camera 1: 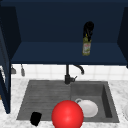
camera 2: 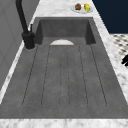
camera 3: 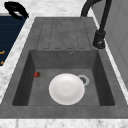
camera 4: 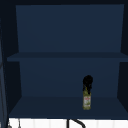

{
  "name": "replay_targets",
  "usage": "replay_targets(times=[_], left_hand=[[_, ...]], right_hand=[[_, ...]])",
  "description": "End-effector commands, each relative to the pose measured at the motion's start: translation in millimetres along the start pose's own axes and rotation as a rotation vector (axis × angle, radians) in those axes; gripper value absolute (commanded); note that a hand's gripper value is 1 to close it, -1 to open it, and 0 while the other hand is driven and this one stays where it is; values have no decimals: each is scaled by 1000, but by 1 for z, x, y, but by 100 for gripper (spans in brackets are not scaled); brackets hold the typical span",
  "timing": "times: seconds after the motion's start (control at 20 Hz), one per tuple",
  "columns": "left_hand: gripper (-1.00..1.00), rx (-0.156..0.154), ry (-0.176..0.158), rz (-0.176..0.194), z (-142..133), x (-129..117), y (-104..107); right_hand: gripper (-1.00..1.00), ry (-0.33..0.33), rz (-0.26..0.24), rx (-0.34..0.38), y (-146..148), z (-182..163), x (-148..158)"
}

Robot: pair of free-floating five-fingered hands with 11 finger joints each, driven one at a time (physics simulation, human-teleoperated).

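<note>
A yellow-green bottle (camera 1: pixel 86 48) stands upright on the lower shelf of the open dark blue cabinet (camera 1: pixel 67 56), right of middle. My right hand (camera 1: pixel 88 28) is at its top, fingers curled round the neck. In the upper view the same hand (camera 4: pixel 87 82) sits over the bottle (camera 4: pixel 86 100). My left hand (camera 1: pixel 35 118) hovers low at the sink's front left edge, holding nothing, fingers loosely bent. It also appears at the counter edge in the right side view (camera 3: pixel 16 10) and in the left side view (camera 2: pixel 125 60).
A white plate (camera 3: pixel 66 88) lies in the sink basin (camera 3: pixel 100 75) beside the drain. A small red thing (camera 3: pixel 37 74) lies by the basin's wall. A large red ball (camera 1: pixel 67 115) fills the front edge. A black faucet (camera 1: pixel 67 75) stands behind, and a plate of fruit (camera 2: pixel 82 7) is on the counter.
</note>
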Motion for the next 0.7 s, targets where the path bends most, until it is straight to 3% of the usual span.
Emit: replay_targets(times=[0.0,0.35,0.65], left_hand=[[0,0,0,0,0,0,0],[0,0,0,0,0,0,0],[0,0,0,0,0,0,0]], right_hand=[[-100,1,-1,0,0,0,0],[-100,-2,21,13,-3,1,0],[-100,1,16,23,-28,21,-5]])
